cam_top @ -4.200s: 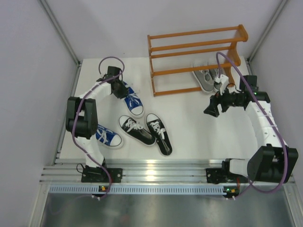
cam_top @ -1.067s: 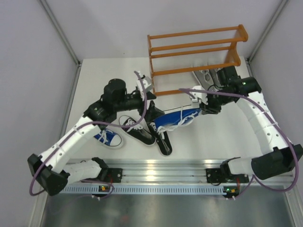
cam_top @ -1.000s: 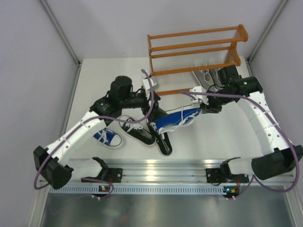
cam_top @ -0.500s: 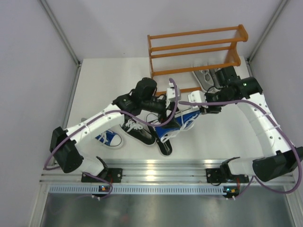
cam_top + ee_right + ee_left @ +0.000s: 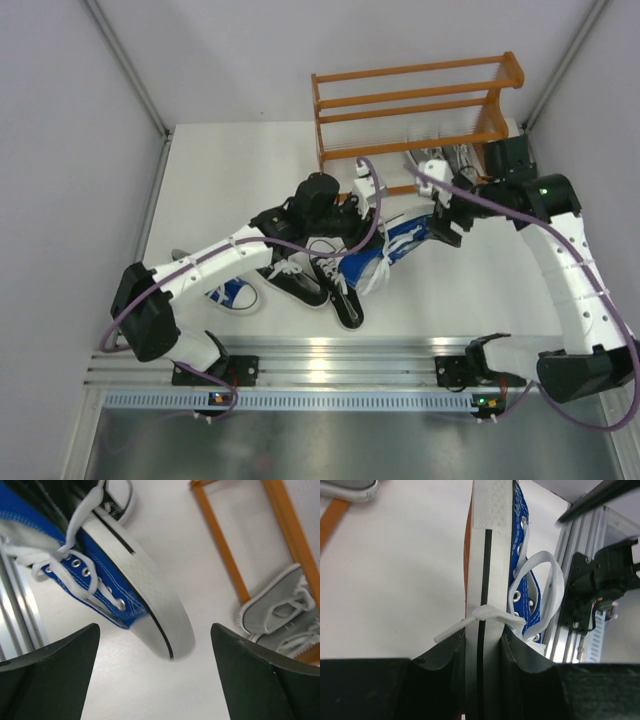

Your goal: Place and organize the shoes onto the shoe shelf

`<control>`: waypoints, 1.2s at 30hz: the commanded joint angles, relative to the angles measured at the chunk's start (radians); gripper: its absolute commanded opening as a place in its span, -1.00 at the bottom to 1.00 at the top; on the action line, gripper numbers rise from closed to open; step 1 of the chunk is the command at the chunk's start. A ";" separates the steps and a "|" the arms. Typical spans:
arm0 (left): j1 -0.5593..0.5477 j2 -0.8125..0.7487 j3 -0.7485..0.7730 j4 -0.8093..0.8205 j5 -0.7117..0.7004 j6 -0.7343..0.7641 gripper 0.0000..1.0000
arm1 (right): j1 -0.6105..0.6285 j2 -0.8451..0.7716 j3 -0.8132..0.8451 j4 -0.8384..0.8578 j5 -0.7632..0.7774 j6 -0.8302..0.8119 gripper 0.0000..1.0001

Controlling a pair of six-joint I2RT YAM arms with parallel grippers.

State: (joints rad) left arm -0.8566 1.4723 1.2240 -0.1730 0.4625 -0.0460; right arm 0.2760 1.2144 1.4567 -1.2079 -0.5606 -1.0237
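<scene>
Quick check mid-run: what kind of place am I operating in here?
Likely a robotics lab test cell, not a home: plain grey wall panels enclose a white table edged by an aluminium rail, and the orange-brown wooden shoe rack looks staged.

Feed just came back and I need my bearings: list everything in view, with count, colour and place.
shoe shelf: one, orange-brown, far side of the table, right of centre.
grey shoes: two, at the shelf's foot, right end.
held blue shoe: one, tipped on its side in front of the shelf.
other blue shoe: one, near left of the table, partly under the left arm.
black shoes: two, side by side, near centre.
table: one, white.
left arm: jaws shut on the held blue shoe's sole.
right arm: jaws open beside that shoe.
</scene>
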 commanded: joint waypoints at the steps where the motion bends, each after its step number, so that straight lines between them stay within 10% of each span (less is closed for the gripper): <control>1: 0.013 -0.068 -0.128 0.395 -0.111 -0.397 -1.00 | -0.192 -0.068 0.013 0.243 -0.234 0.436 0.90; 7: -0.002 -0.057 -0.207 0.745 -0.304 -0.725 -1.00 | -0.437 -0.159 -0.169 0.396 -0.486 0.910 0.99; 21: -0.074 0.138 -0.066 0.963 -0.550 -0.864 -1.00 | -0.386 -0.334 -0.550 0.797 -0.466 1.491 0.91; 36: -0.101 0.163 -0.046 1.023 -0.579 -0.870 -1.00 | -0.192 -0.263 -0.516 0.728 -0.217 1.482 0.07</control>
State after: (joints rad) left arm -0.9470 1.6489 1.1110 0.6392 -0.1047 -0.8902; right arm 0.0711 0.9382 0.9047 -0.4858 -0.8398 0.4538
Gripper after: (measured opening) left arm 0.303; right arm 0.563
